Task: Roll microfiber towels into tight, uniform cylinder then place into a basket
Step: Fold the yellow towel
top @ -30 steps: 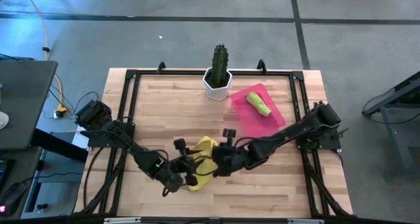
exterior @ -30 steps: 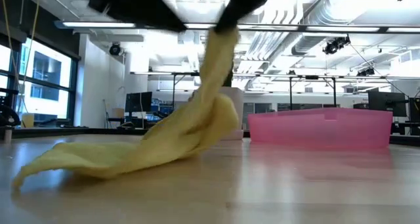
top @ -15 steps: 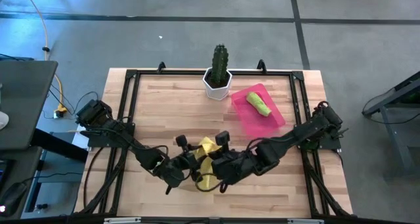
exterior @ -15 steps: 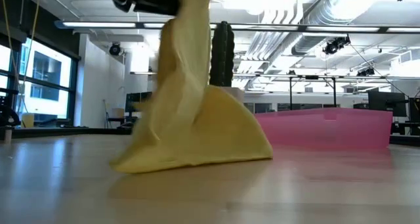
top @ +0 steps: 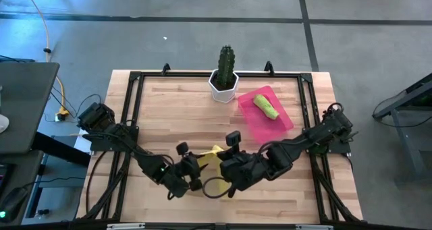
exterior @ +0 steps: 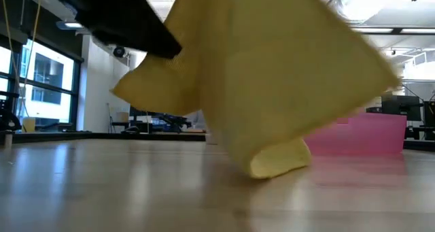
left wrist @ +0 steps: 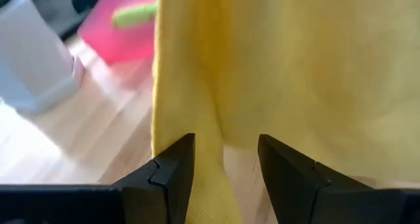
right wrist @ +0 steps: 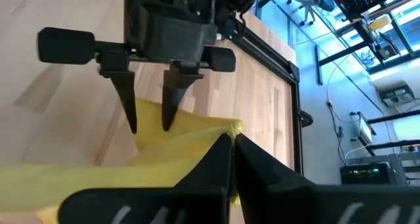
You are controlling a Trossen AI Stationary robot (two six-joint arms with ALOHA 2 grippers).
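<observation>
The yellow towel (exterior: 272,75) hangs spread out below my right gripper (right wrist: 231,144), which is shut on it above the table's near middle (top: 221,178). My left gripper (left wrist: 223,161) stands open just left of it (top: 194,174), one finger on either side of a hanging fold of the towel. The lime green towel (top: 266,107) lies rolled up in the pink basket (top: 255,127) at the far right. My right gripper pinches the yellow towel's upper edge (right wrist: 226,128) between its two shut fingers, slanting down from the table's right; one layer or several, I cannot tell. The towel hangs slack below, and only its folded lower end (exterior: 277,160) rests on the table. My left gripper has a fold of the towel (left wrist: 209,152) between its open fingers; whether they touch it I cannot tell.
A white pot with a cactus (top: 224,81) stands at the far middle, beside the basket. Bare wood (top: 169,112) lies between the pot and the grippers. A black frame (top: 131,108) runs along the table's edges.
My right gripper has risen and rolled, taking the yellow towel with it. The towel lay draped along the table a second ago; now it hangs spread below the gripper, most of it lifted clear and only its lower end on the wood. My left gripper has rolled a little.
</observation>
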